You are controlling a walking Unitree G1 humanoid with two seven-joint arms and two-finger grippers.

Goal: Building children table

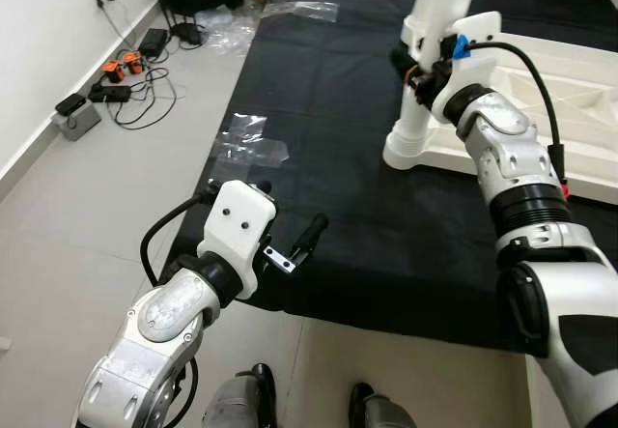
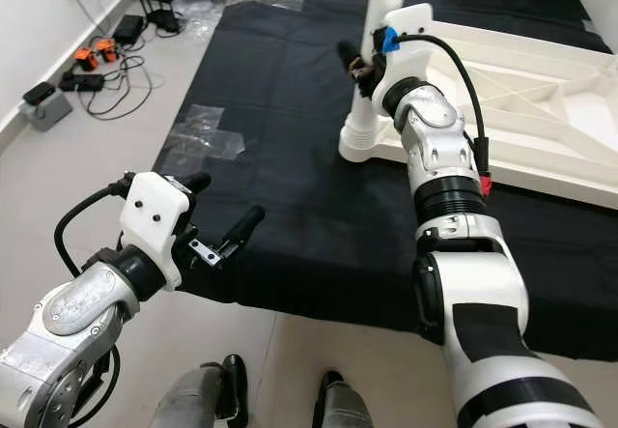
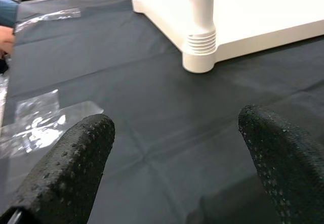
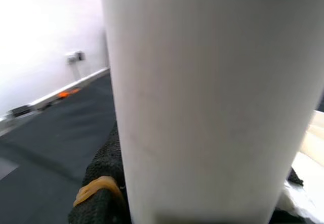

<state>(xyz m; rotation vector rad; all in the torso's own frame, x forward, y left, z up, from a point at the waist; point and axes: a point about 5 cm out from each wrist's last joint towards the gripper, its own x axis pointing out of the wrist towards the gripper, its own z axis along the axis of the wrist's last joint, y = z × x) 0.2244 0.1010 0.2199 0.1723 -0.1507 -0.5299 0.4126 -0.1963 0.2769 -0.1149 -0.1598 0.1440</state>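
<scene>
— Right gripper [image 1: 417, 66] is clamped round the white table leg [image 1: 432, 22], which stands upright in the corner socket of the upturned tabletop [image 1: 570, 99].
— So it's seating that leg. And the left gripper [image 1: 294, 240]?
— Fingers spread, empty, hovering over the black mat [image 1: 328, 157], well short of the leg. Next, I'd say, twist or press it home.

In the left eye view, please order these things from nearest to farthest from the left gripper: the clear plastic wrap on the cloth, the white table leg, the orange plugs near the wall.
From the left gripper:
1. Clear plastic wrap, just ahead on the black cloth.
2. White table leg, ahead and to the right, held by the right gripper.
3. Orange plugs, far left on the floor by the wall.
</scene>
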